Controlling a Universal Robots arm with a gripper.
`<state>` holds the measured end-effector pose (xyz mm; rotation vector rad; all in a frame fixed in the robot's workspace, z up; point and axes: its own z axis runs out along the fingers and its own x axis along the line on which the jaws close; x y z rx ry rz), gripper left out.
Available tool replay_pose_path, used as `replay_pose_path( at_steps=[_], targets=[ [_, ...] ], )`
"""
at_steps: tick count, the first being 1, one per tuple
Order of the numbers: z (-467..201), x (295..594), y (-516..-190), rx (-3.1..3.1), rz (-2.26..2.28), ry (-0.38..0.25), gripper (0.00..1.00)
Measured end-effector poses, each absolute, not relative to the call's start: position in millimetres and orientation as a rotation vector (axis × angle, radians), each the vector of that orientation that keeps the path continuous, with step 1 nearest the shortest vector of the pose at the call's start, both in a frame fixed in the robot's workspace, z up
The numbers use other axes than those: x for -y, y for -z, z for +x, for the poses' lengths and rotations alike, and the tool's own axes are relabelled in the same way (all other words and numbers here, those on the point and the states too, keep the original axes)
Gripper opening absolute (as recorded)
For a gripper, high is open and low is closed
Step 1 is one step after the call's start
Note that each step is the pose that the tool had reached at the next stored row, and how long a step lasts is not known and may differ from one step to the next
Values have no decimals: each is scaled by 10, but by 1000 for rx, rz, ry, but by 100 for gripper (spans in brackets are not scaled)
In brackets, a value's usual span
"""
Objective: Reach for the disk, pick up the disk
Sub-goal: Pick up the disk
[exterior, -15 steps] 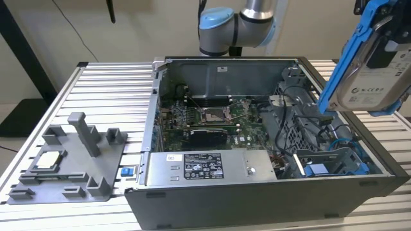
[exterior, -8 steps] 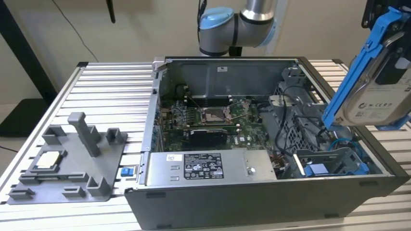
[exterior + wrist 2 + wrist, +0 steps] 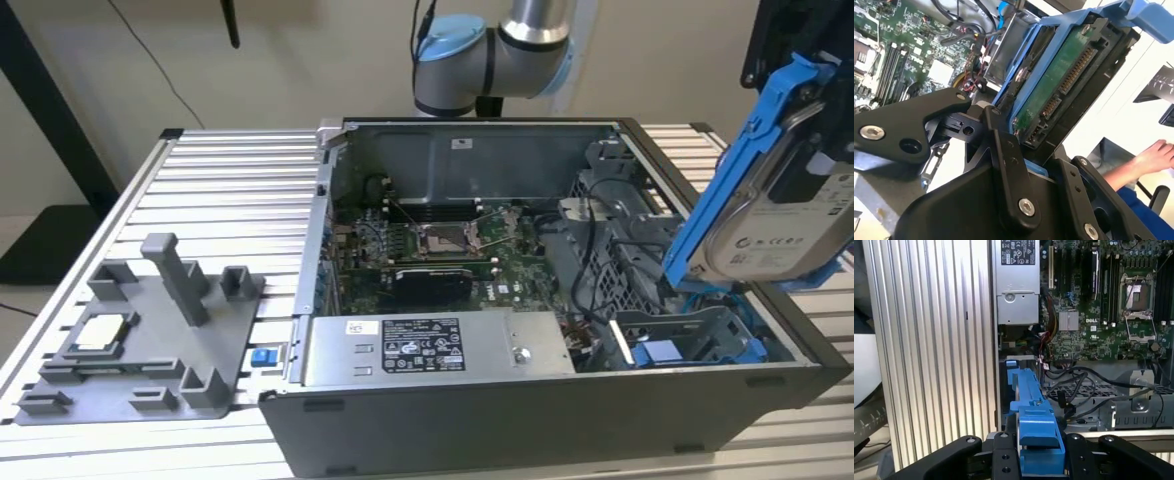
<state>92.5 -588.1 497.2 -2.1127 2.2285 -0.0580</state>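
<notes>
Disk point(image 3: 787, 215), silver-grey in its blue plastic caddy, clamped in my black gripper point(image 3: 1039, 452), above the open grey computer case point(image 3: 534, 420); I fear a loose grip drops it.

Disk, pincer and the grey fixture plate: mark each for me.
disk point(image 3: 787, 225), exterior view, on its white label.
pincer point(image 3: 1039, 452), first wrist view, between its fingertips, shut on the disk's blue caddy.
grey fixture plate point(image 3: 140, 350), exterior view, on its flat base.

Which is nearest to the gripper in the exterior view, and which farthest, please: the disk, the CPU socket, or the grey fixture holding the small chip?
1. The disk, held in the gripper, at the view's right.
2. The CPU socket, mid-case.
3. The grey fixture, far left on the table.
</notes>
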Motion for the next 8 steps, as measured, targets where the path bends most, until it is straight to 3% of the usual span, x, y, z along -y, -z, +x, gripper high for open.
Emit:
replay_pose_path(
  at_steps=[8],
  targets=[
    [929,5877,-4826,-2228,-2113,58,0]
  ],
)
